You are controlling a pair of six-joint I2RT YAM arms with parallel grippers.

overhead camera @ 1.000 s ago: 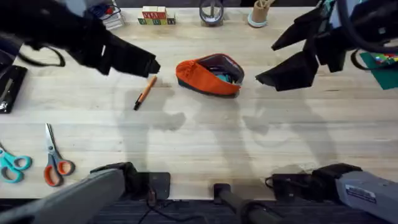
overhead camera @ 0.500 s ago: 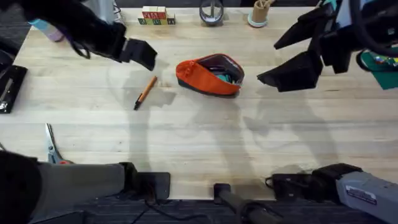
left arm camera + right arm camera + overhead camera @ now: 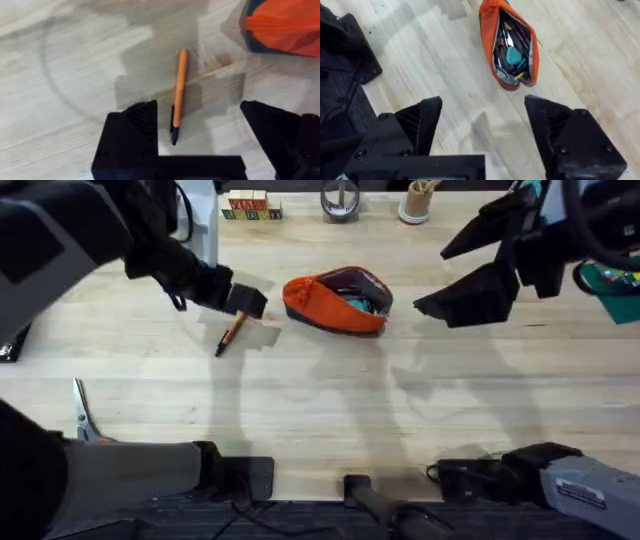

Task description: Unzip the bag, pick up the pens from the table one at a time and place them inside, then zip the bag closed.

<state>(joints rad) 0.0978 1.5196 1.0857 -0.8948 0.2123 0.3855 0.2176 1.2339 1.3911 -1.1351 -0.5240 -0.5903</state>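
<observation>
The left end effector (image 3: 245, 302) is covering the upper end of the pen (image 3: 230, 335) in the overhead view. The left arm, rising blurred and dark under the camera, is hiding the handles of the scissors (image 3: 81, 408). In the left wrist view the bag (image 3: 282, 27) is being cut off by the edge. Its contents (image 3: 512, 52) are looking too small to identify.

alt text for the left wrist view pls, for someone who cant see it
A slim orange pen with a dark tip lies on the light wood table, between and just beyond the left gripper's open black fingers. A corner of the orange bag shows farther off to one side.
</observation>
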